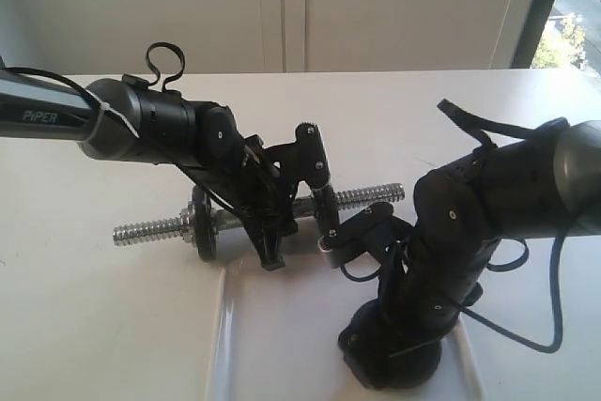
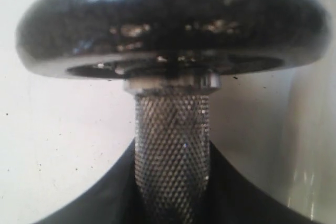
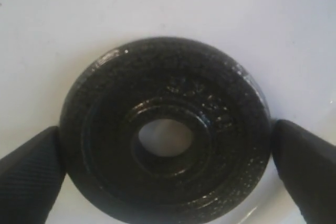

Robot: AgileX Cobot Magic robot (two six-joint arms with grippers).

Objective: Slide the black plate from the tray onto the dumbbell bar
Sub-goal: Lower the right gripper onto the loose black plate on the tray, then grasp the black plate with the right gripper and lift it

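Item: black plate (image 3: 105, 129), flat in tray (image 1: 272, 326) at the bench (image 1: 94, 326) edge nearest the exterior camera; right gripper (image 3: 168, 171) jaws open around its rim. Held: dumbbell bar (image 1: 150, 229), mid-bench, left gripper (image 1: 269, 243) jaws clamped around it. Risk: rim grip may slip on lifting; hole may miss the threaded end.

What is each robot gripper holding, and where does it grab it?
The left gripper holds the dumbbell bar by its knurled middle. The right gripper holds nothing; its open jaws straddle the black plate at opposite sides of its rim.
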